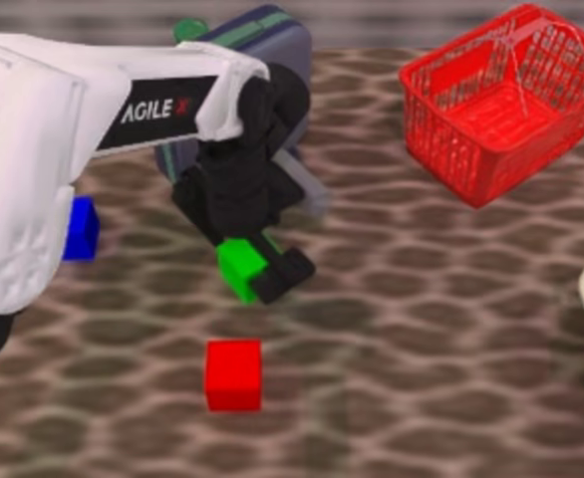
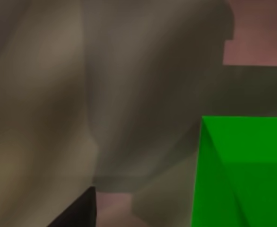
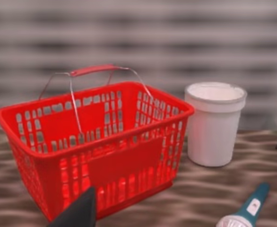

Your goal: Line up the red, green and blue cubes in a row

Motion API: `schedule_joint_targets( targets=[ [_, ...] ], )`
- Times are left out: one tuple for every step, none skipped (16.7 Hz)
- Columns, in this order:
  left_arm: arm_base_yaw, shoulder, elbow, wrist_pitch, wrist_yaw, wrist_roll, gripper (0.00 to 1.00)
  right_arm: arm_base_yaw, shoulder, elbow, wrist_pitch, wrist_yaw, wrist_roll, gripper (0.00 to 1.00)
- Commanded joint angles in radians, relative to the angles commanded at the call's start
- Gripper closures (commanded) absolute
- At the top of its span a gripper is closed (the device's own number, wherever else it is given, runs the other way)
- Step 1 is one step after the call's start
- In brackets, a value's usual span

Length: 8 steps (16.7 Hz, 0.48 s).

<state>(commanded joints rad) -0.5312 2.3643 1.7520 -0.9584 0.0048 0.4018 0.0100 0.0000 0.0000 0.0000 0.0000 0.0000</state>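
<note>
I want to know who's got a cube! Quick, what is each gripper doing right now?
Left gripper: open around the green cube, above the red cube in the top view.
Right gripper: cannot be told; only a dark tip shows.

Brown net-patterned table (image 1: 451,329), grey striped wall (image 3: 138,33), possibly slatted

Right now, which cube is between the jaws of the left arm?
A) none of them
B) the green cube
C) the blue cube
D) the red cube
B: in the top view the left gripper is open around the green cube, while the red cube and the blue cube lie apart on the table.
</note>
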Motion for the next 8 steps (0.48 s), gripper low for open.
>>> schedule_joint_targets(
  targets=[
    [0.000,0.000,0.000,0.000,0.000,0.000,0.08,0.000,0.000,0.000,0.000,0.000,0.000,0.00],
    [0.000,0.000,0.000,0.000,0.000,0.000,0.15,0.000,0.000,0.000,0.000,0.000,0.000,0.00],
    [0.000,0.000,0.000,0.000,0.000,0.000,0.23,0.000,0.000,0.000,0.000,0.000,0.000,0.00],
    [0.000,0.000,0.000,0.000,0.000,0.000,0.30,0.000,0.000,0.000,0.000,0.000,0.000,0.00],
    [0.000,0.000,0.000,0.000,0.000,0.000,0.38,0.000,0.000,0.000,0.000,0.000,0.000,0.00],
    [0.000,0.000,0.000,0.000,0.000,0.000,0.45,0.000,0.000,0.000,0.000,0.000,0.000,0.00],
    [0.000,0.000,0.000,0.000,0.000,0.000,0.53,0.000,0.000,0.000,0.000,0.000,0.000,0.00],
    [0.000,0.000,0.000,0.000,0.000,0.000,0.60,0.000,0.000,0.000,0.000,0.000,0.000,0.00]
  ],
)
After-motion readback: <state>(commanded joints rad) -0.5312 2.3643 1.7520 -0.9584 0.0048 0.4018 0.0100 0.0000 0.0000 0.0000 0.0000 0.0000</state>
